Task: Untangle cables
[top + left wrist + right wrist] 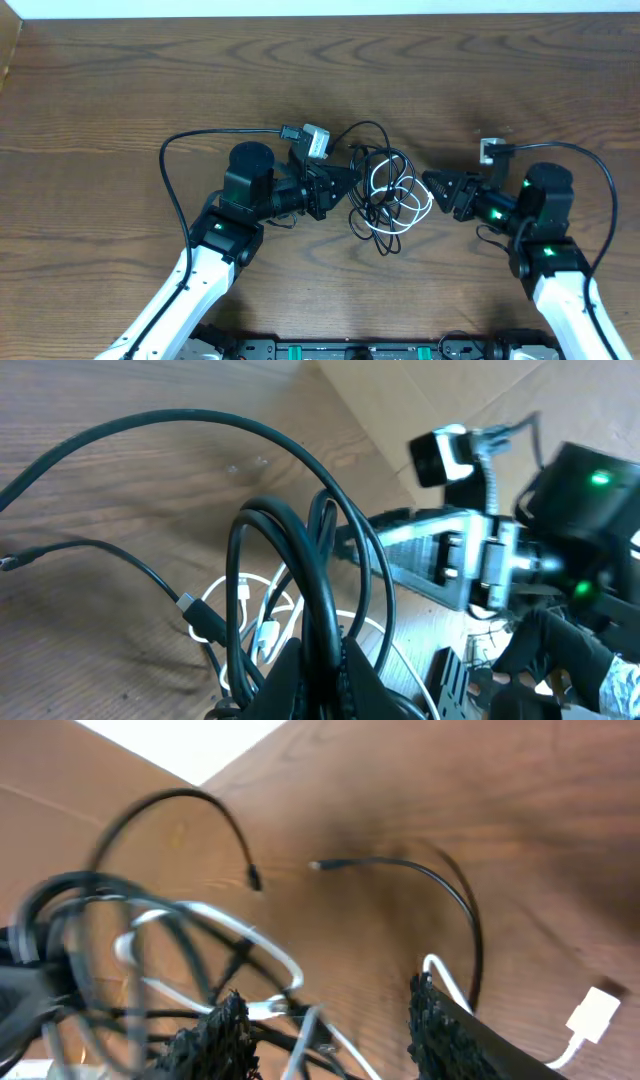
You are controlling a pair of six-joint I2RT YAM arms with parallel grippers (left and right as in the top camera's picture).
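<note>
Black loops [310, 580]: closest to the left wrist lens; several strands rise out of the left gripper [335, 665], whose jaws are clenched on them.
Cables [385, 195]: one knot at centre frame in the overhead view, black cords with a white cable [400, 218] threaded through, held up off the table [120, 80] by the left gripper.
Long axis: the knot runs roughly top to bottom of the overhead frame, crosswise to the line between the two grippers.
Loose end: white plug [595, 1012] hangs free above the wood at lower right of the right wrist view.
Right gripper [438, 190]: just right of the knot, jaws parted and pointing left at it. White and black strands cross the gap between them; cannot tell if any touches a pad.
Nearer arm: the white loop bulges toward the right gripper.
Poses: both forearms come up from the bottom corners, wrists turned inward, facing each other across the knot.
Judgement: the next move likely hinges on the right jaws closing on the white strand and drawing it rightward.
</note>
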